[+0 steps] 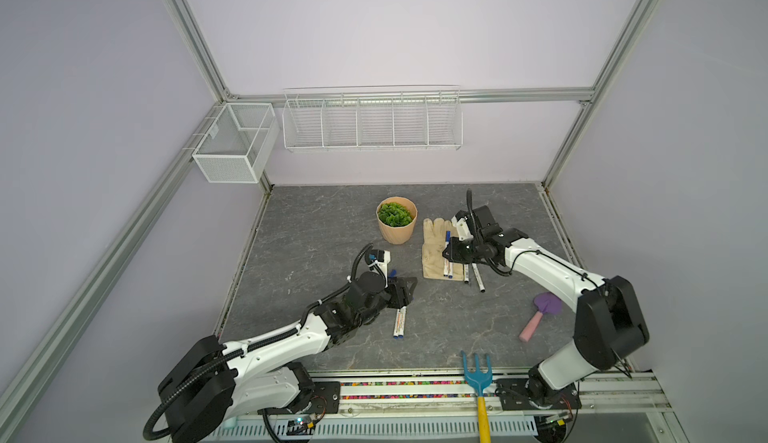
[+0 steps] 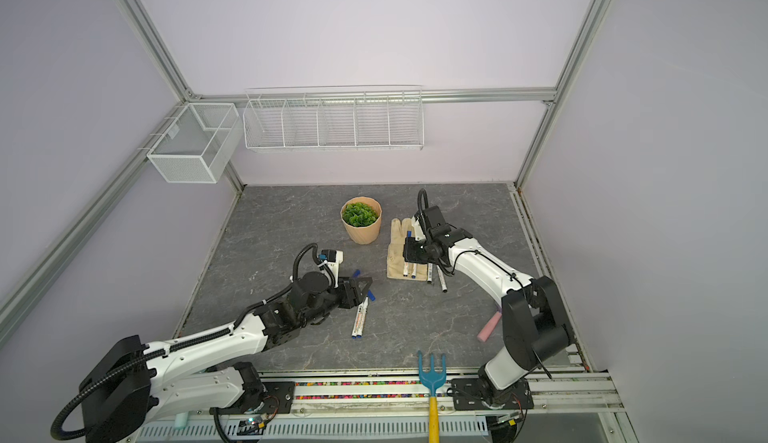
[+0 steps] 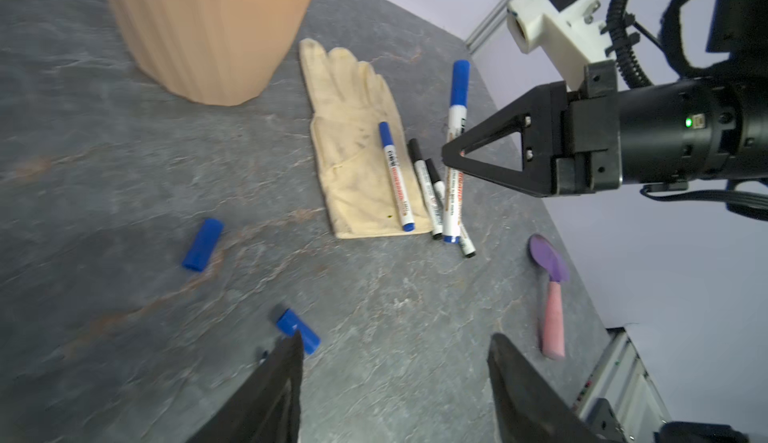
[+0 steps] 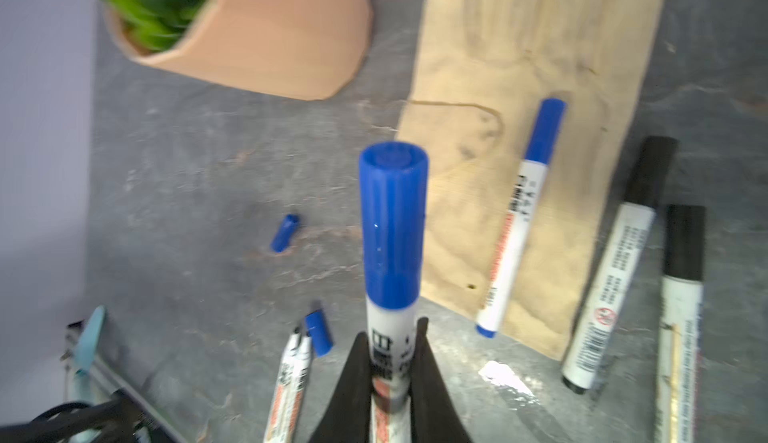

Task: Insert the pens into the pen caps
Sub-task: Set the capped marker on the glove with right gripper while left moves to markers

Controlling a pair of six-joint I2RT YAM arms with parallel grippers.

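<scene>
You have a dark grey, marble-veined counter [image 1: 332, 233] boxed in by plain pale lilac walls [image 1: 395, 25] set in silver aluminium frame posts [image 1: 187, 29]. Above the counter's far edge hangs a long white wire shelf [image 1: 372, 123] with five compartments. Above its far left corner sits a white mesh box basket [image 1: 232, 146]. The light is soft and even.

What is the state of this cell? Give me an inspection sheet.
Surface: grey marbled tabletop.
Job's things: two uncapped white marker pens; two loose blue plastic caps; blue-capped pen on cream fabric glove; two black-capped pens beside it.
Clutter: beige ribbed plant pot, purple trowel, blue garden fork.
Grippers: left gripper open, empty; right gripper shut on second blue-capped pen.
Cables: black corrugated hoses along arms.
Surroundings: white wire baskets on rear wall.
</scene>
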